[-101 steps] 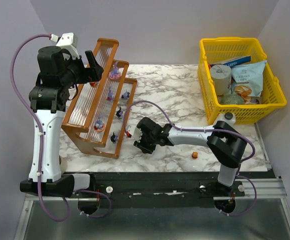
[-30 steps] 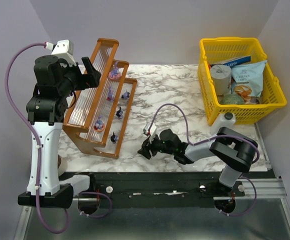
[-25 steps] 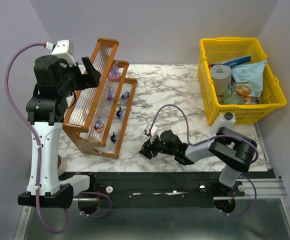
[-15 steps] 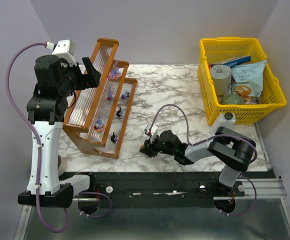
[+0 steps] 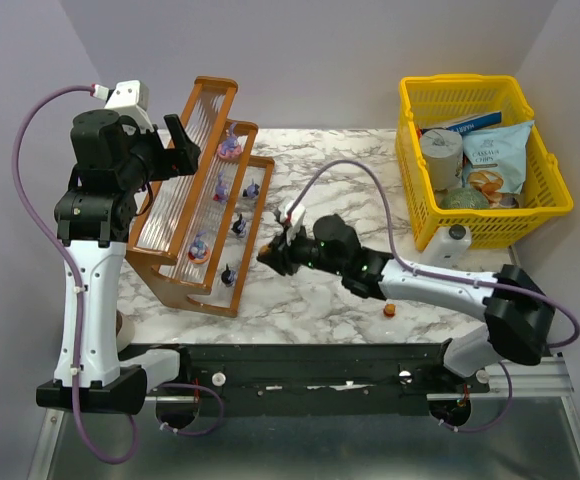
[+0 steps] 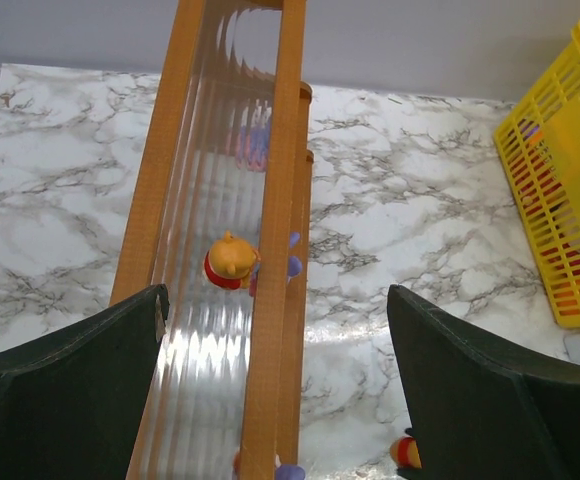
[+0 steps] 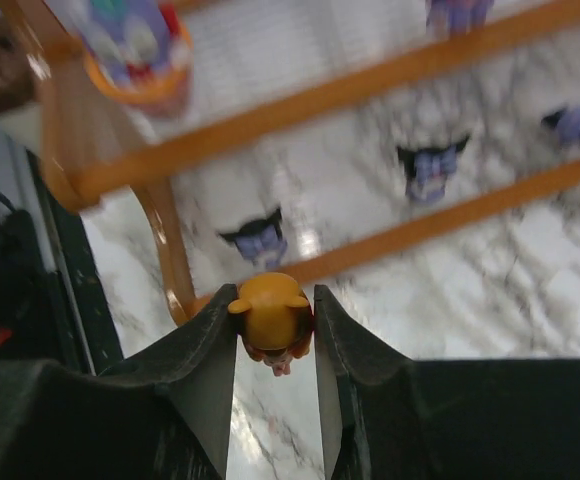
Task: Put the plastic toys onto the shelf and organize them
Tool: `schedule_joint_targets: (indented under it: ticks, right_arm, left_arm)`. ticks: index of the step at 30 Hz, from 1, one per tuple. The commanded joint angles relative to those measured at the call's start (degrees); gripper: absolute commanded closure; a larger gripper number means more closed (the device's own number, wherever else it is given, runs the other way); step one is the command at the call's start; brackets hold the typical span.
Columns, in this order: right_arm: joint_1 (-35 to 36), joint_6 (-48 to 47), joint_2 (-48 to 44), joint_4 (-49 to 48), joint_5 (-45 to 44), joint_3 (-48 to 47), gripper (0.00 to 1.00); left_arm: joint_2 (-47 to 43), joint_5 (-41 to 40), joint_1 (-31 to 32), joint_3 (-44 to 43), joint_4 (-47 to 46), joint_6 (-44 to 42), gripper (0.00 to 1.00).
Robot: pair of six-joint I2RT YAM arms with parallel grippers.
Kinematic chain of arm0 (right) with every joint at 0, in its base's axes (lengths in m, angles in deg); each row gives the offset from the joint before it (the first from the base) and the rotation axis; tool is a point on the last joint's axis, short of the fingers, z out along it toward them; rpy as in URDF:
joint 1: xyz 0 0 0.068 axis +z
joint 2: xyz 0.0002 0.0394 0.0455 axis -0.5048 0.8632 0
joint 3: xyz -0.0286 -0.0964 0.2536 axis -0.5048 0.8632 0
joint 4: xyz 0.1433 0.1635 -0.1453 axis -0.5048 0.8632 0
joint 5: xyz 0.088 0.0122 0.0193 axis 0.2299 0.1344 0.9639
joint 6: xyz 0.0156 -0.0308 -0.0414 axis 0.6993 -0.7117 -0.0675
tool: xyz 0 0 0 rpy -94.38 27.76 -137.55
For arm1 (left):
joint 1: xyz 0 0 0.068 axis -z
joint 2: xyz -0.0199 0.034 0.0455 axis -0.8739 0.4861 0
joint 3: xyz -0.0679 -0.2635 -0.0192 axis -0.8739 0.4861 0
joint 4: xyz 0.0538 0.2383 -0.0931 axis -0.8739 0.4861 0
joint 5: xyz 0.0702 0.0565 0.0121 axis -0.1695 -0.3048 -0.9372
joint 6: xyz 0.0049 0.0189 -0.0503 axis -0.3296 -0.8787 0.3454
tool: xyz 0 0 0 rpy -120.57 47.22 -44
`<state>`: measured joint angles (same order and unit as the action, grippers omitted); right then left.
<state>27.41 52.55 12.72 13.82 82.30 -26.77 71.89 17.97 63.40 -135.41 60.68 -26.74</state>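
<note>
The shelf [image 5: 175, 215] stands at the left, with an orange-brown frame and clear ribbed tiers. Several small plastic toys sit on its steps, among them a purple one [image 5: 230, 147] and a dark one [image 5: 228, 274]. My right gripper [image 5: 268, 252] is shut on an orange toy [image 7: 272, 315] and holds it just right of the lowest step [image 7: 300, 100], above a dark toy [image 7: 258, 240]. My left gripper [image 5: 185, 140] is open and empty above the top tier [image 6: 270, 260]; an orange toy [image 6: 232, 265] sits on that tier. Another orange toy [image 5: 390, 310] lies on the table.
A yellow mesh basket [image 5: 560, 195] at the far right holds snack packets and a can. A white bottle with a black cap [image 5: 450, 240] stands in front of it. The marble table [image 5: 330, 180] lies between shelf and basket.
My right gripper has lifted from the table's front and moved left and farther back to the shelf's lowest step, with the orange toy in it. The left arm has not moved.
</note>
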Motion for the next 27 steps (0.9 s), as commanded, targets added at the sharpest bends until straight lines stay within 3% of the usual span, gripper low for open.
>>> schedule_joint_targets:
  ticks: [1,10,27]
  right_arm:
    - [0.01,-1.83,-3.53,16.99,3.47,-13.22,0.99]
    - [3.96,-3.14,5.78,29.58,4.62,-38.63,0.99]
    - [9.59,-6.56,31.88,38.12,-0.83,-75.02,0.99]
  left_arm:
    - [-1.37,-4.17,0.42,-0.78,1.79,-1.05,0.01]
    - [-1.1,-8.65,0.33,-3.07,4.6,-1.67,0.01]
    - [-1.63,-24.29,-0.11,-9.48,5.75,0.88,0.01]
